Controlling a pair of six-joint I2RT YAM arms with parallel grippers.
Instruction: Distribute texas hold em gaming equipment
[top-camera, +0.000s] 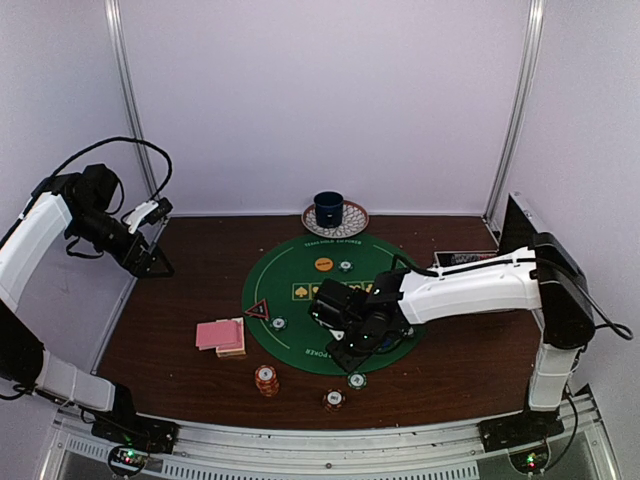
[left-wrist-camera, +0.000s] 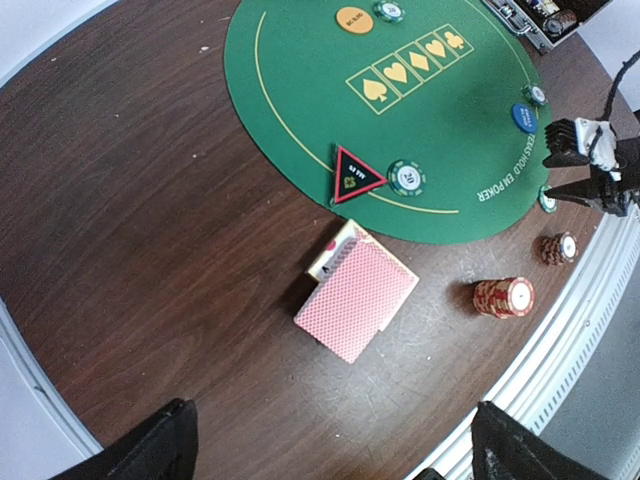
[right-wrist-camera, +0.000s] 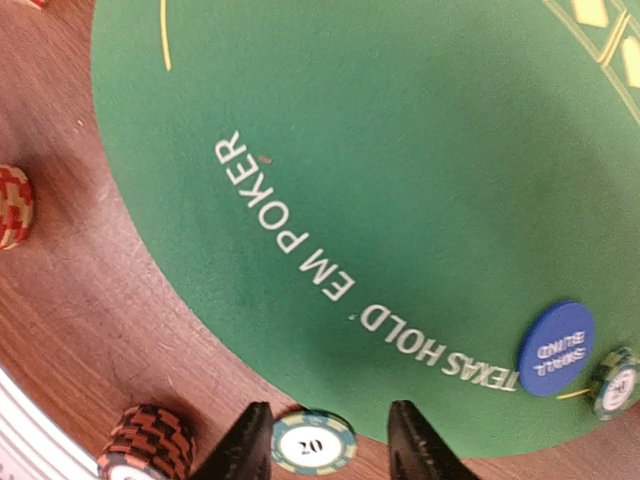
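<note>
My right gripper (right-wrist-camera: 325, 445) hangs open low over the near rim of the green mat (right-wrist-camera: 380, 150). A green "20" poker chip (right-wrist-camera: 313, 441) lies on the wood between its fingers, close to the left finger (right-wrist-camera: 243, 445) and clear of the right one. A blue marker disc (right-wrist-camera: 555, 348) and another green chip (right-wrist-camera: 615, 380) lie on the mat nearby. Pink-backed cards (left-wrist-camera: 358, 295), a black-red triangle marker (left-wrist-camera: 355, 175) and an orange disc (left-wrist-camera: 353, 18) lie to the left. My left gripper (left-wrist-camera: 335, 460) is open and empty, high over the table's left side.
An orange chip stack (top-camera: 266, 380) and a red-black stack (top-camera: 334, 399) stand near the front edge. A dark blue cup (top-camera: 328, 210) on a patterned saucer is behind the mat. A case (top-camera: 465, 258) lies at the right rear.
</note>
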